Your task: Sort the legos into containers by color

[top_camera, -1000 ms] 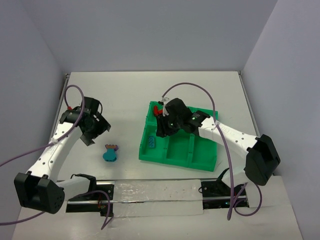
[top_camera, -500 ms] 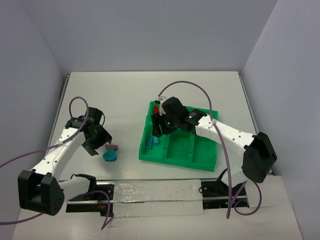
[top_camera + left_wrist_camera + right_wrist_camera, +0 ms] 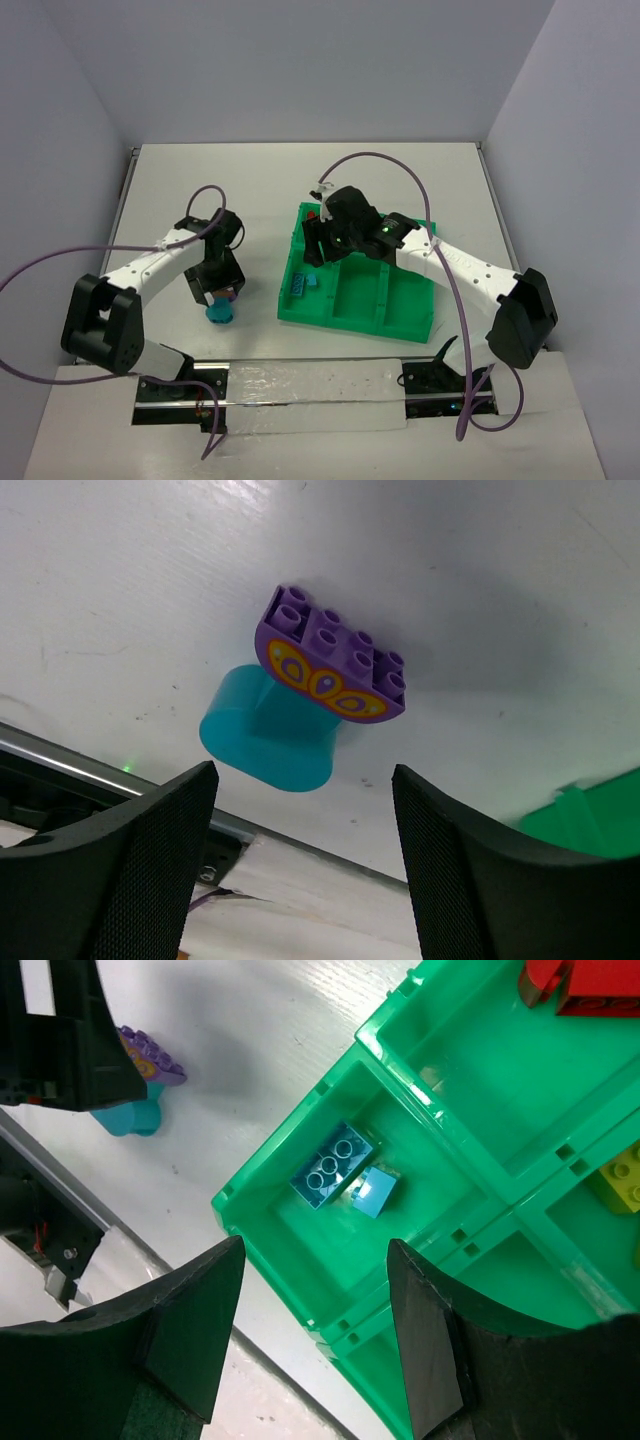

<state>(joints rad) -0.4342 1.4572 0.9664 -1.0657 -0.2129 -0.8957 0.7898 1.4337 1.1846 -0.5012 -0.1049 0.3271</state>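
Note:
The bright green tray of containers (image 3: 352,303) lies right of centre. Its near-left compartment (image 3: 290,1245) holds a blue lego (image 3: 333,1163) and a cyan one (image 3: 373,1191). Red legos (image 3: 580,980) sit in a far compartment, and a yellow-green one (image 3: 625,1182) in another. My right gripper (image 3: 315,1250) hangs open and empty over the near-left compartment (image 3: 304,285). On the table left of the tray, a purple lego (image 3: 330,670) is stacked on a cyan piece (image 3: 275,730). My left gripper (image 3: 303,775) stands open just above this cluster (image 3: 222,308), not touching it.
A metal rail with a white strip (image 3: 300,385) runs along the table's near edge, close in front of the cluster. The right arm (image 3: 450,262) reaches across the tray. Grey walls enclose the table on three sides.
My right gripper has opened, and a cyan lego now lies beside the blue one in the near-left compartment. My left arm swung right and down over the purple-and-cyan cluster.

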